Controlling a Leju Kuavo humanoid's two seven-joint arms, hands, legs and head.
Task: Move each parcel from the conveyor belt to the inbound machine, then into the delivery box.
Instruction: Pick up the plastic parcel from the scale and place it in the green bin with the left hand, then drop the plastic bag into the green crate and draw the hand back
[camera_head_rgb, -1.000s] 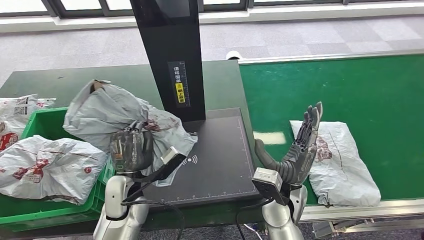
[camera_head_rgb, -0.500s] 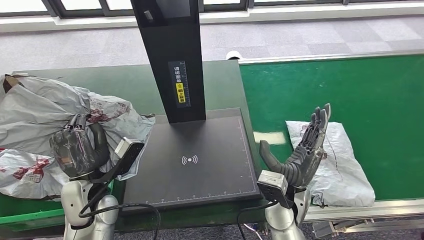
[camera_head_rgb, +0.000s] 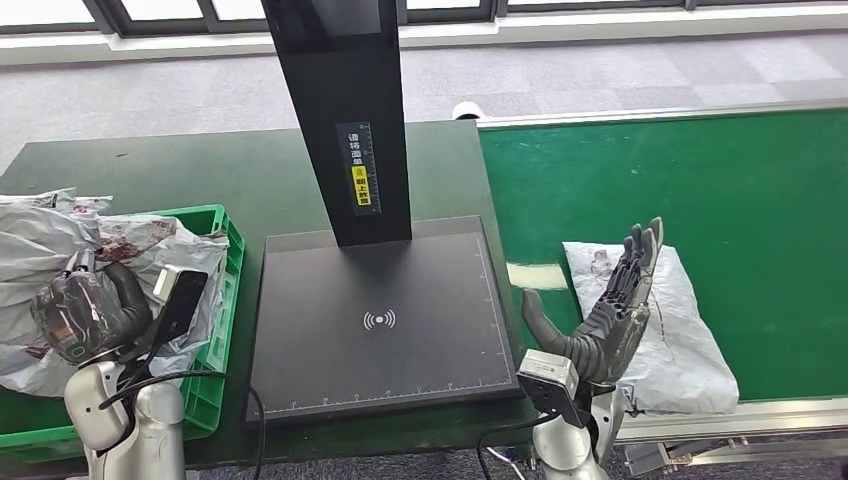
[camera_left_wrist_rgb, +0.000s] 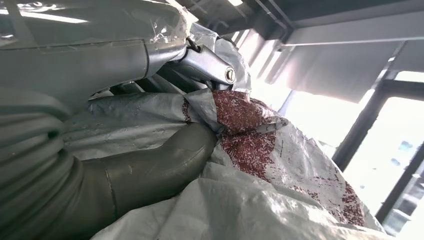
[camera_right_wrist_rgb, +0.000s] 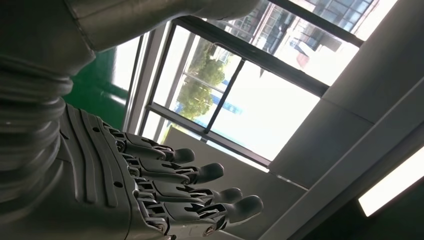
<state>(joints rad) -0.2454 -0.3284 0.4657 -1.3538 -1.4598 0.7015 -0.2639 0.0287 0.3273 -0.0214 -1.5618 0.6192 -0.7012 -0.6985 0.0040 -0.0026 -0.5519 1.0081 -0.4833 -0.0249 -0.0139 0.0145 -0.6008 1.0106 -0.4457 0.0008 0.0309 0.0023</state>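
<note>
Parcels sit at both sides of the head view. At lower left the left robot hand (camera_head_rgb: 85, 315) grips a grey plastic mailer, the held parcel (camera_head_rgb: 45, 240), over the green delivery box (camera_head_rgb: 225, 290), which stands at the left end of the dark green table (camera_head_rgb: 250, 170). The left wrist view shows the thumb (camera_left_wrist_rgb: 150, 167) pressed into the crinkled grey film beside a red speckled print, with the other fingers closed over the bag from the far side. More grey bags lie heaped in the box beneath it, though where one bag ends and the next begins cannot be told. In the middle of the frame lies the inbound machine (camera_head_rgb: 385, 320), a flat black scanning pad with a white wireless mark, bare on top, and a black column rises from its far edge to the upper centre of the frame, bearing a small yellow label. At right runs the green conveyor belt (camera_head_rgb: 700, 180), and a second parcel (camera_head_rgb: 670, 330) lies flat on it near the lower right edge. The right robot hand (camera_head_rgb: 605, 310) stands upright just beside that parcel at its left side, fingers straight and spread, thumb out toward the pad, holding nothing; whether it touches the bag cannot be told.
</note>
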